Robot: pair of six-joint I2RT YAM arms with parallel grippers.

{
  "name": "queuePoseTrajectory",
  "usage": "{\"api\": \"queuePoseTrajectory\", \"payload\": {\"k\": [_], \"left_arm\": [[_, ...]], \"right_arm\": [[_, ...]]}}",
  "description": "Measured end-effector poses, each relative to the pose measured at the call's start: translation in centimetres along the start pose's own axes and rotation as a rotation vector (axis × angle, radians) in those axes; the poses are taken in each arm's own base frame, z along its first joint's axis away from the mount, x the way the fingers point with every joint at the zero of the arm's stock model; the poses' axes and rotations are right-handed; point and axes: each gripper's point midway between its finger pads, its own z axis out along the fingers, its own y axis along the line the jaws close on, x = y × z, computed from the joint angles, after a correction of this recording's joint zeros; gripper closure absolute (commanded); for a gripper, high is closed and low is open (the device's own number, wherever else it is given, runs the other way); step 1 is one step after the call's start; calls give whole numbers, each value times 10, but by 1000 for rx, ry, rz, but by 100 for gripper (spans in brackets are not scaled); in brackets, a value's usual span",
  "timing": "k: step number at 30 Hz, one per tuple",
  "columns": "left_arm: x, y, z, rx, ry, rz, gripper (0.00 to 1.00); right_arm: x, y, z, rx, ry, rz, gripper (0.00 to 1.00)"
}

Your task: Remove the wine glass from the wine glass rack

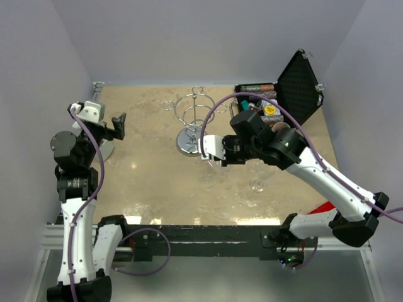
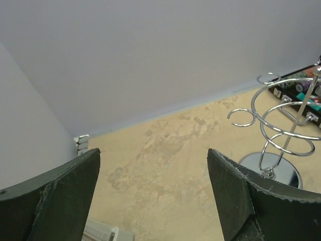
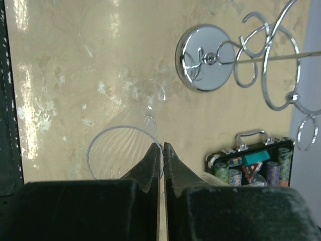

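My right jaws (image 3: 161, 146) are clenched on the rim of the wine glass (image 3: 116, 150), pinching the thin clear wall at the side of its mouth. The glass is off the wine glass rack (image 3: 205, 57). It hangs from my grip over the tan desk (image 1: 151, 182), with its bowl narrowing away from me towards the stem and foot. From above, these jaws sit just to the right of the rack's round mirror base, near it but apart.

The rack stands upright at the middle of the desk, its wire loops ringing the central post. Behind it, at the far right, an open black case (image 1: 302, 85) sits with its lid raised.

My left jaws (image 2: 153, 168) are released and spread wide, raised over the left side of the desk, well apart from the rack and pointing towards it.
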Motion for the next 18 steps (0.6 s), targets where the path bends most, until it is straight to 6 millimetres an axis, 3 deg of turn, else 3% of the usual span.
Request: {"api": "queuePoseTrajectory", "payload": {"k": [4,11,18], "left_arm": [[15,-7,1,35,34,-15,9],[23,-15,2,81,48,-25,9],[38,-23,2,118,76,-39,9]], "right_arm": [[28,6,10,-21,77,46,100],[95,-36,7,73,213,263,100],[92,-25,25,-5,182,344,100]]}}
